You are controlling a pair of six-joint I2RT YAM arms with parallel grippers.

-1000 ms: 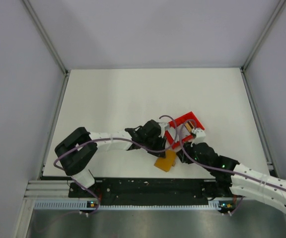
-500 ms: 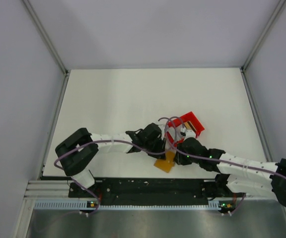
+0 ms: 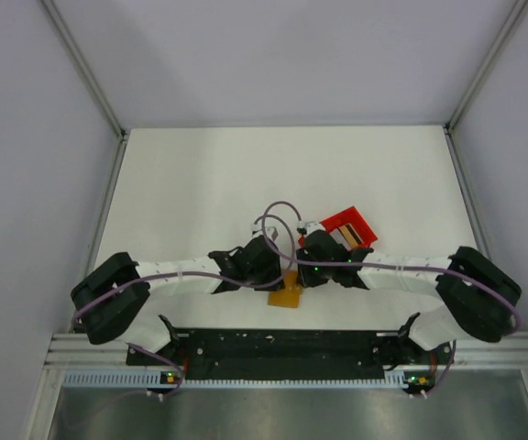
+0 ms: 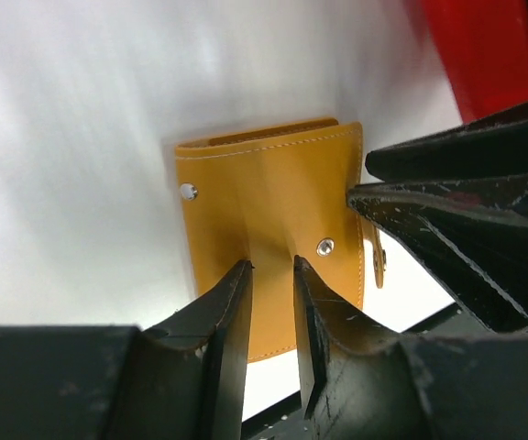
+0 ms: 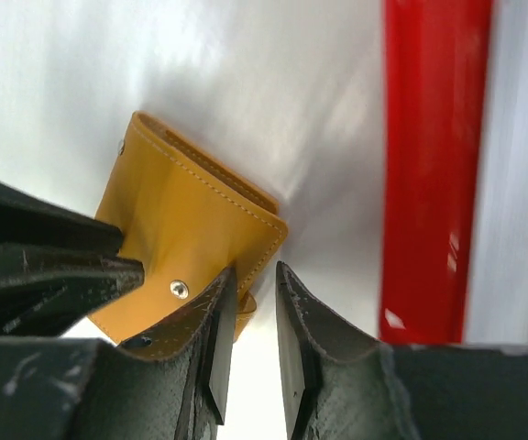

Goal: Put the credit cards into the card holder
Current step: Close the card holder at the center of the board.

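1. Near the front of the table (image 3: 200,192) lies the wallet (image 3: 285,297). From above only its near half shows, because both wrists crowd over its far side.
2. Left of the wallet, the left gripper (image 4: 270,266) reaches onto its face. The fingers are almost together over the flat leather beside a snap stud (image 4: 324,246).
3. Right of the wallet, the right gripper (image 5: 251,272) has its tips at the wallet's corner, with a narrow gap between the fingers. A sliver of the orange tab (image 5: 244,304) shows in that gap. I cannot tell whether it is truly clamped or only straddled.
4. In each wrist view the other gripper's dark fingers cut in from the side and cover part of the wallet's edge.
5. Beyond the wallet and to its right sits the red tray (image 3: 356,220), apart from it. The right wrist view shows only one blurred strip of its rim.
6. In the part of the tray nearest the wallet there is a small dark-and-pale patch (image 3: 342,237), too small to identify.
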